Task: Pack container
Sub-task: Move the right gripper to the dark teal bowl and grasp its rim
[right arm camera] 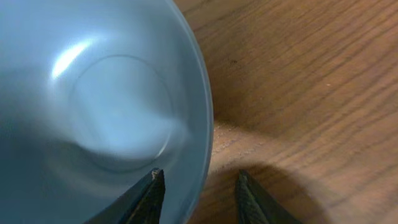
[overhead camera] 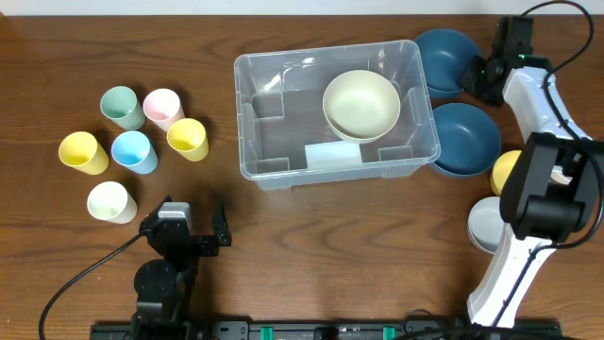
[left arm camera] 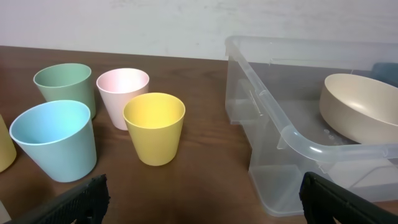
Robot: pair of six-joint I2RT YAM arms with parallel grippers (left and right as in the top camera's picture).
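Note:
The clear container (overhead camera: 247,123) stands mid-table with a cream bowl (overhead camera: 361,104) leaning in its right half. In the left wrist view the container (left arm camera: 273,118) fills the right side, the cream bowl (left arm camera: 364,109) inside it. At the far right, my right gripper (overhead camera: 477,76) hangs over the near edge of a dark blue bowl (overhead camera: 444,57). The right wrist view shows this gripper (right arm camera: 199,177) open, straddling the rim of the blue bowl (right arm camera: 99,106), one finger inside and one outside. My left gripper (overhead camera: 186,229) rests wide open and empty at the front left (left arm camera: 202,199).
Several cups stand left of the container: green (overhead camera: 121,106), pink (overhead camera: 162,107), yellow (overhead camera: 188,138), blue (overhead camera: 133,151), another yellow (overhead camera: 82,152) and white (overhead camera: 110,201). A second dark blue bowl (overhead camera: 465,139), a yellow bowl (overhead camera: 507,170) and a pale bowl (overhead camera: 483,227) sit on the right.

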